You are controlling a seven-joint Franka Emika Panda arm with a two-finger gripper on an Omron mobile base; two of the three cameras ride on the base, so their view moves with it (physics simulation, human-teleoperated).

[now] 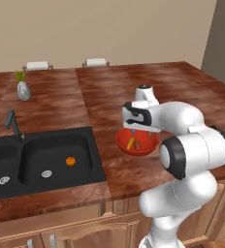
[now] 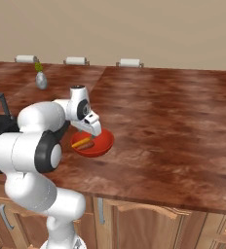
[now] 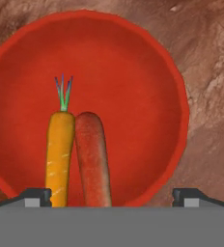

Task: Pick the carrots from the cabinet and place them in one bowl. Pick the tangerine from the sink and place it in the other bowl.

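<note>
The red bowl [image 1: 151,145] [image 2: 104,145] [image 3: 133,67] sits on the brown counter, right of the sink [image 1: 88,140]. Both carrots lie side by side in it: the orange one with a green top [image 3: 60,154] [image 1: 130,143] [image 2: 79,142] and the darker reddish one [image 3: 92,159] [image 1: 138,144] [image 2: 87,145]. My gripper [image 1: 136,131] [image 2: 88,133] [image 3: 112,195] hangs just above the bowl, open and holding nothing, its fingertips [image 3: 36,197] wide apart on either side of the carrots. The tangerine [image 1: 71,161] rests in the sink's right basin. The other bowl is out of view.
A dark faucet [image 1: 11,123] stands behind the sink. A small grey vase with a green sprig [image 1: 23,90] [image 2: 41,80] is at the back left. White holders [image 1: 96,62] [image 2: 130,62] line the counter's far edge. Wide bare counter [image 2: 183,121] extends to the right.
</note>
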